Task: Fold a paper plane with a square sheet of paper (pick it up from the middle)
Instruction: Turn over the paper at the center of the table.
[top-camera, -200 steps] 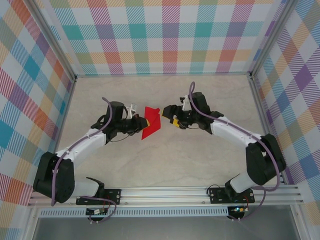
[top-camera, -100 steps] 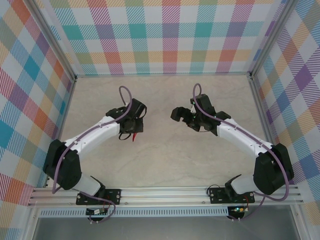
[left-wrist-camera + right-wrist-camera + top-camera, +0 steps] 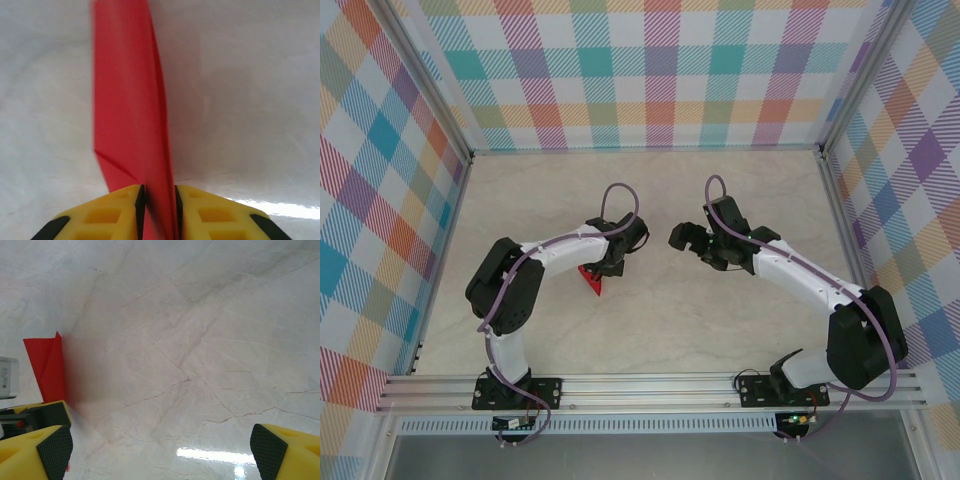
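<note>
The paper plane (image 3: pixel 592 283) is a slim, creased red dart on the table at mid-centre. In the left wrist view the paper plane (image 3: pixel 130 115) runs away from the camera, and its near end stands in the narrow gap between the yellow fingers. My left gripper (image 3: pixel 607 266) (image 3: pixel 156 210) is over its near end, jaws slightly open around the paper. My right gripper (image 3: pixel 678 238) (image 3: pixel 160 450) hovers a short way to the right, wide open and holding nothing. In the right wrist view the paper plane (image 3: pixel 47 370) rises at the left edge above the left gripper's finger (image 3: pixel 45 412).
The pale marble tabletop (image 3: pixel 650 330) is walled by checked panels (image 3: pixel 650 80) at the back and sides. A metal rail (image 3: pixel 650 385) with both arm bases runs along the near edge.
My left arm has swung toward the centre and lowered the red paper onto the table. Its jaws have parted from a tight grip. My right gripper has drawn back a little to the right.
</note>
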